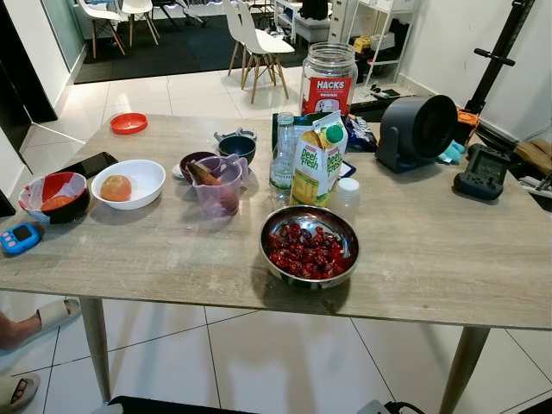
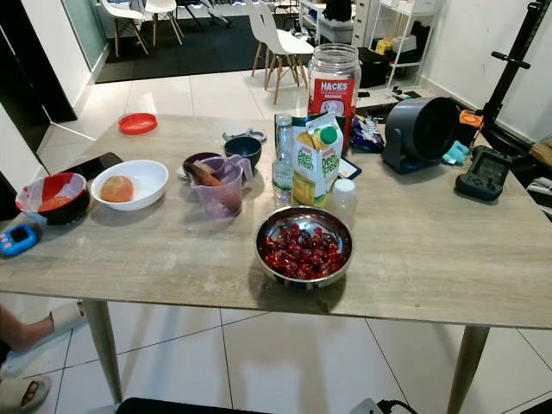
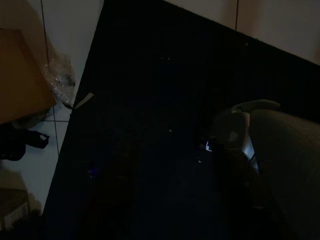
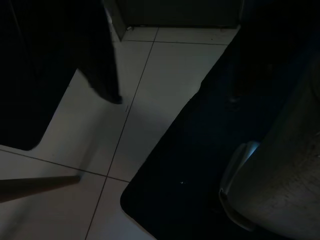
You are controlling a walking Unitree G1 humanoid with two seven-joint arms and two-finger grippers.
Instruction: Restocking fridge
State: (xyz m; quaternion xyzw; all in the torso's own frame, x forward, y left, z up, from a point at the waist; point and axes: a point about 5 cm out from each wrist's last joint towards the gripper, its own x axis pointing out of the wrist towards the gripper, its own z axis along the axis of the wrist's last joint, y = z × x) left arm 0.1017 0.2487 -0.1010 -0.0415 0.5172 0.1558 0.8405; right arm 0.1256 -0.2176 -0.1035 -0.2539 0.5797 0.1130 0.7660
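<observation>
Steel bowl of cherries (image 1: 310, 246), juice carton (image 1: 320, 160) and water bottle (image 1: 282, 155) all sit on the wooden table (image 1: 431, 259), so you've restocked nothing yet, both arms hang idle, and I can't tell the fingers' state.

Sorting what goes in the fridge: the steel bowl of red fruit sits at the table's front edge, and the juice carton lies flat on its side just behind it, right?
Not quite. The juice carton stands upright, not on its side, just behind the steel bowl of red fruit near the table's front edge. The left eye view shows it.
</observation>
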